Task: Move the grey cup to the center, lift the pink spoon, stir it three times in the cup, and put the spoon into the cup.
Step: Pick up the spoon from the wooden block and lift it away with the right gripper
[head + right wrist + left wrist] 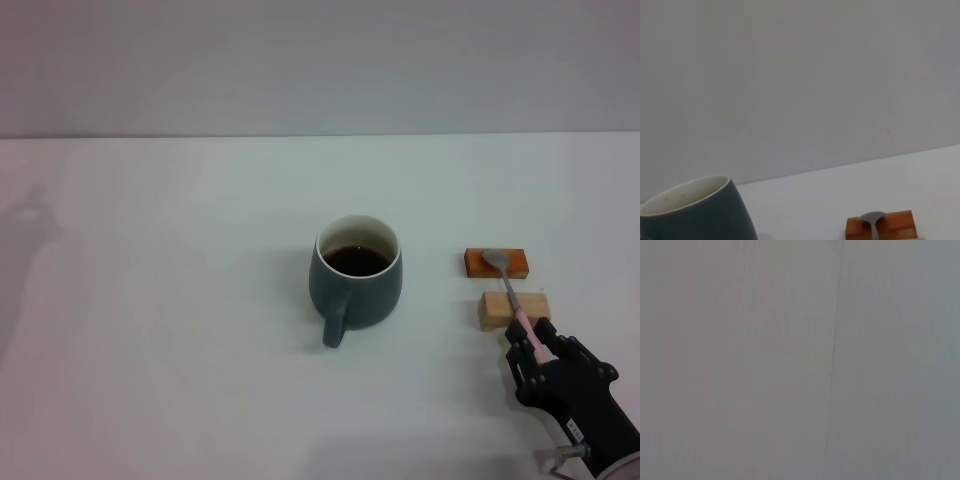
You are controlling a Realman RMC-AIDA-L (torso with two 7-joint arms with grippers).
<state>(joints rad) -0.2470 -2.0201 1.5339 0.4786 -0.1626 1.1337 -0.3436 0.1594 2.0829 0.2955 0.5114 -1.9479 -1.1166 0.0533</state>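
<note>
Two wooden blocks carry the pink spoon (515, 300), and we use the grey cup (357, 276) as our landmark. The cup sits mid-bench, upright, dark liquid inside, its loop handle pointing toward the robot, so the centering step looks done to us. The spoon lies well to the cup's right: silver bowl resting on the orange-brown block (495, 263), neck crossing the pale wooden block (513, 310), pink handle running out toward the robot. Its long axis goes roughly front to back, tilted slightly, bowl end farther from the robot.

The right gripper (532, 340) is at the handle end, on the near side of the pale block, also right of the cup. Its dark fingers (548, 352) bracket the pink handle; we can't tell whether the jaws are clenched on it or just around it. The spoon is not lifted off the blocks. The right wrist view shows only the cup wall, the orange block and the spoon bowl, no fingers.

The left gripper is out of sight; its wrist view shows only a blank grey surface.

We judge the step in hand to be grasping the spoon. The right arm is clearly nearer. Next comes a lift, then a carry leftward over the cup's rim.
</note>
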